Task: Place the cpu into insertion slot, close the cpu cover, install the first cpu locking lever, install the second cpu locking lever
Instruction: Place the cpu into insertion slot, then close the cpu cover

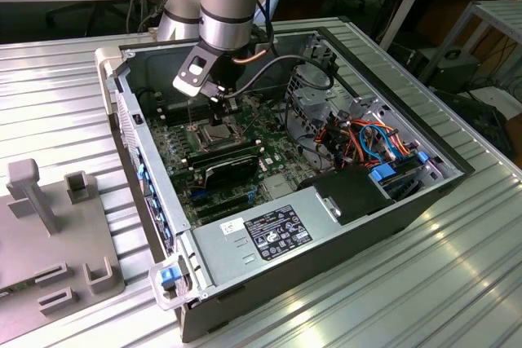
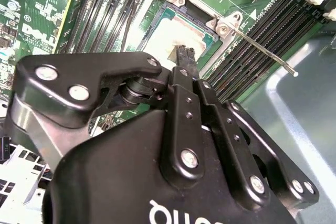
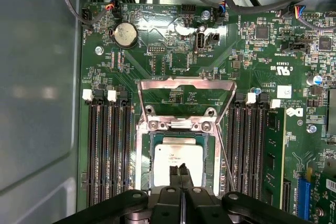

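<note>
Your gripper (image 3: 179,170) has its two fingers pressed together with nothing between them. The tips sit right over the cpu (image 3: 169,156), which lies flat in its socket (image 3: 144,150) directly beneath the hand. I can't tell whether the tips touch its metal top or hang just off it. The cpu cover (image 3: 186,83) is swung open just beyond the fingertips, hinged at the socket edge farthest from the hand, with its window facing you. The first wrist view shows you the cover and socket squarely. The second wrist view adds a thin locking lever (image 2: 262,51) standing free beside the fingers, unlatched. The exterior view shows the hand reaching down inside the computer case (image 1: 342,275).
</note>
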Controlling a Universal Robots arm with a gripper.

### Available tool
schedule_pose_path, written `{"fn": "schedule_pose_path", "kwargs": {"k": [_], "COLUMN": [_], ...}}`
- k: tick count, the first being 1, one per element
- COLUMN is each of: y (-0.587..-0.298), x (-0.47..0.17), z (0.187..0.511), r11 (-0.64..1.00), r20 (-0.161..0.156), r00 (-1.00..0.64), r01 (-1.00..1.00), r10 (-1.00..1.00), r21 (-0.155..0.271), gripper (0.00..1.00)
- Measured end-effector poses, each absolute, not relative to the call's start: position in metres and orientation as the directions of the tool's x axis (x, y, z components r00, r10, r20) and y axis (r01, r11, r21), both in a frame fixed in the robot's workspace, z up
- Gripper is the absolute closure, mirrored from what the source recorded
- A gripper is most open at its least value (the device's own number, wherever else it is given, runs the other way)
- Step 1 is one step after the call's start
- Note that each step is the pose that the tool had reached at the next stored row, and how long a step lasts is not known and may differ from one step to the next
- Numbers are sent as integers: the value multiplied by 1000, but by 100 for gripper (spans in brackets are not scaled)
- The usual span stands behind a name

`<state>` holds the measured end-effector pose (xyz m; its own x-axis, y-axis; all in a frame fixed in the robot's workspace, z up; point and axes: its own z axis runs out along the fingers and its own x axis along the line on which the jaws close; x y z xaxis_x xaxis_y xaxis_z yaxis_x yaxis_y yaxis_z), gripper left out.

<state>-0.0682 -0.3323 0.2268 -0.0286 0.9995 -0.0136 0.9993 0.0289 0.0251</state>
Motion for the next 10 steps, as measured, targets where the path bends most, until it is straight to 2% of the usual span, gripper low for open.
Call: {"fn": "schedule_pose_path", "kwargs": {"k": [10], "y": [-332], "x": [-68], "z": [227], "r11": [29], "r20": [-14], "r00": [-29], "r01": [999], "r10": [999], "r21": [25], "gripper": [89]}}
